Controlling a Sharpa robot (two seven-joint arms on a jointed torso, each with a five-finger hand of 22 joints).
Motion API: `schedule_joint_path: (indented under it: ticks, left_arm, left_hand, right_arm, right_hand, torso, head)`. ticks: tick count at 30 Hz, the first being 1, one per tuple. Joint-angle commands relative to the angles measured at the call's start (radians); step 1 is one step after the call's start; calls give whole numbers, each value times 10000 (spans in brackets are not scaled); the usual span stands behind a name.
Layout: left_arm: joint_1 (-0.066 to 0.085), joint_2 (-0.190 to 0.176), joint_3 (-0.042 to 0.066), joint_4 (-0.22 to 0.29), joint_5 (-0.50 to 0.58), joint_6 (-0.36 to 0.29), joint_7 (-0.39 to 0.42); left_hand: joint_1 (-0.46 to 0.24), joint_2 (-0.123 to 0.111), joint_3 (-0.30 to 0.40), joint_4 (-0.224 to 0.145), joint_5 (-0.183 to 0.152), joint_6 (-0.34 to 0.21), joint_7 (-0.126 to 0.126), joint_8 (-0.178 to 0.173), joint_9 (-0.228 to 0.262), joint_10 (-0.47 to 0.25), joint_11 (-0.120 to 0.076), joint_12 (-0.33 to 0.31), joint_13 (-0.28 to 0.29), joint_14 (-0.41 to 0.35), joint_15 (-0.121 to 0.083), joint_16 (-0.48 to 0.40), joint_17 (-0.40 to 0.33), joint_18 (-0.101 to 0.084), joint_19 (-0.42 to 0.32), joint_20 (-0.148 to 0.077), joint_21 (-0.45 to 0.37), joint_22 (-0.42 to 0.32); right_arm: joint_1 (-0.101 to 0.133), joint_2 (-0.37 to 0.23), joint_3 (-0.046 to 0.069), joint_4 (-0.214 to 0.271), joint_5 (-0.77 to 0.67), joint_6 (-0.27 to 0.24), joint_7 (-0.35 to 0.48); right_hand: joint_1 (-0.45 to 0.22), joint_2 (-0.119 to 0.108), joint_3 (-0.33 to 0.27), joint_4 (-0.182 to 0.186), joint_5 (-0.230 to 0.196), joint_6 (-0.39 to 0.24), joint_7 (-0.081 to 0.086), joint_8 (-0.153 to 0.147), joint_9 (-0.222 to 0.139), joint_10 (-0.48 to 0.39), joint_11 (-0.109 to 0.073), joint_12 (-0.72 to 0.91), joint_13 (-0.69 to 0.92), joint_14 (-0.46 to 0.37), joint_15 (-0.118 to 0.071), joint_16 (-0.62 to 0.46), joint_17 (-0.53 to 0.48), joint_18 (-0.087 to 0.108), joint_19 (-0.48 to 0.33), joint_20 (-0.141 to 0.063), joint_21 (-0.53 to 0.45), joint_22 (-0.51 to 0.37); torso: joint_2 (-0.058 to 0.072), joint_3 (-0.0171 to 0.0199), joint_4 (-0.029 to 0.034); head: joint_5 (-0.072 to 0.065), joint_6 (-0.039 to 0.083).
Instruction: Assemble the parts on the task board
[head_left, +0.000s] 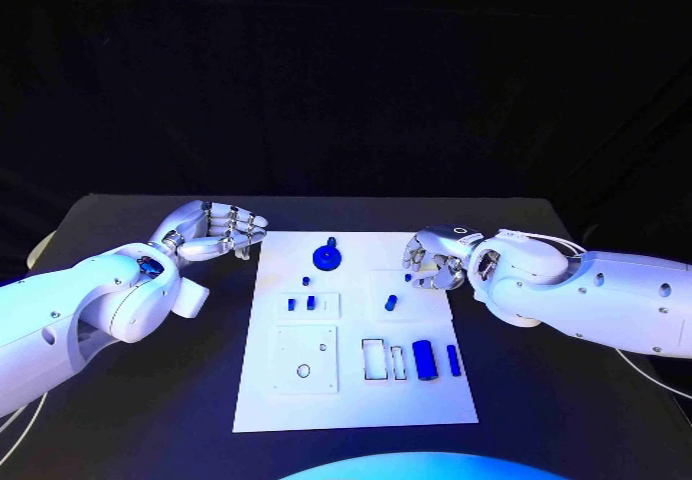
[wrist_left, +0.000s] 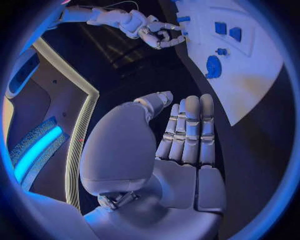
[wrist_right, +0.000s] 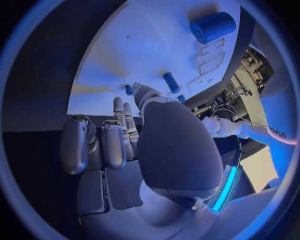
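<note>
The white task board (head_left: 353, 330) lies mid-table. On it are a round blue part (head_left: 329, 258) near the far edge, two small blue pegs (head_left: 300, 302), a short peg (head_left: 391, 300), a blue cylinder (head_left: 424, 360) and a thin blue bar (head_left: 453, 360). My right hand (head_left: 440, 258) hovers at the board's right edge, thumb and a fingertip apart above a small blue part (wrist_right: 129, 90). The cylinder (wrist_right: 212, 27) and a peg (wrist_right: 170, 82) lie nearer to me. My left hand (head_left: 216, 230) hangs over the black table off the board's far left corner, fingers stretched out (wrist_left: 187, 130), holding nothing.
Recesses and outlined slots (head_left: 306, 355) mark the board's near half. Black table (head_left: 159, 400) surrounds the board on all sides. The board's far corner (wrist_left: 250, 75) lies just ahead of my left hand's fingers.
</note>
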Motion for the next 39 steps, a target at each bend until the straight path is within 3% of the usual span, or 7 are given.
schedule_joint_path:
  ticks: [1, 15, 16, 17, 26, 34, 39]
  left_arm:
    - [-7, -47, 7, 125, 1271, -90, 781]
    - [-13, -164, 6, 218, 1560, -72, 886]
    - [-14, -166, 6, 217, 1562, -69, 880]
    - [-14, -167, 6, 216, 1563, -67, 874]
    - [-14, -181, 6, 210, 1569, -42, 794]
    - [-14, -181, 6, 207, 1570, 5, 729]
    - [-14, -176, 6, 203, 1570, 16, 712]
  left_hand:
    - [-57, 67, -40, -34, 52, 50, 5, 58, -16, -53, 7, 69, 18, -84, 0, -45, -22, 151, -72, -20, -58, -16]
    - [-30, 106, -39, -47, 56, 64, 13, 68, -21, -53, 10, 84, 22, -85, 0, -66, -36, 151, -62, -21, -75, -30]
    - [-30, 106, -39, -47, 56, 64, 13, 68, -21, -53, 10, 84, 22, -85, 0, -66, -36, 151, -62, -21, -75, -30]
    - [-30, 106, -39, -47, 56, 64, 13, 68, -21, -53, 10, 84, 22, -85, 0, -66, -36, 151, -62, -21, -75, -30]
    - [-28, 122, -42, -47, 56, 65, 19, 69, -24, -48, 11, 93, 25, -81, 1, -70, -40, 151, -58, -22, -80, -35]
    - [-21, 130, -43, -51, 56, 64, 23, 69, -28, -53, 13, 96, 25, -77, 1, -74, -43, 151, -53, -22, -84, -39]
    - [-16, 132, -44, -56, 57, 62, 25, 69, -29, -58, 15, 96, 25, -76, 1, -75, -44, 151, -51, -23, -85, -41]
  right_arm:
    - [-69, 56, -1, 2, -859, 269, -439]
    - [-285, 409, -2, -170, -962, 174, -516]
    - [-296, 421, -2, -172, -948, 177, -511]
    - [-308, 435, -2, -176, -924, 182, -505]
    - [-356, 494, -3, -193, -773, 254, -480]
    - [-387, 576, -2, -227, -836, 291, -599]
    - [-398, 629, -2, -229, -928, 163, -728]
  right_hand:
    - [33, 55, -58, 14, -29, 17, -50, -23, -7, -8, -5, -39, -17, 556, 44, 49, 251, -70, 250, -38, 48, 1433]
    - [240, 260, 359, 124, 227, 276, -38, -19, -2, 354, -91, -14, -266, 594, -10, 163, 313, -150, 410, -87, 512, 1655]
    - [291, 319, 506, 125, 168, 357, -76, 1, 11, 445, -122, -22, -314, 598, -41, 181, 325, -161, 431, -106, 579, 1688]
    - [321, 315, 805, 145, -184, 436, -100, -9, 18, 563, -142, -86, -432, 599, -68, 188, 317, -171, 447, -136, 629, 1721]
    - [318, 412, 1452, -5, -67, 800, -160, 123, 151, 1007, -218, -187, -647, 607, -117, 174, 240, -217, 518, -189, 882, 1851]
    - [404, 840, 2295, -674, -21, 1008, -130, 314, 436, 1504, -277, -372, -827, 613, -182, 216, 221, -258, 574, -248, 1103, 1972]
    - [232, 846, 2552, -912, -84, 1017, -134, 371, 559, 1654, -292, -460, -887, 612, -195, 236, 217, -274, 595, -250, 1191, 2019]
  torso:
    - [5, -9, -4]
    - [5, 7, -6]
    - [5, 5, -10]
    - [6, 4, -9]
    - [7, 7, -10]
    - [3, 11, -11]
    - [1, 7, -11]
  head:
    - [-9, -12]
    - [10, -46]
    - [11, -54]
    - [11, -58]
    - [18, -83]
    - [9, -97]
    - [13, -108]
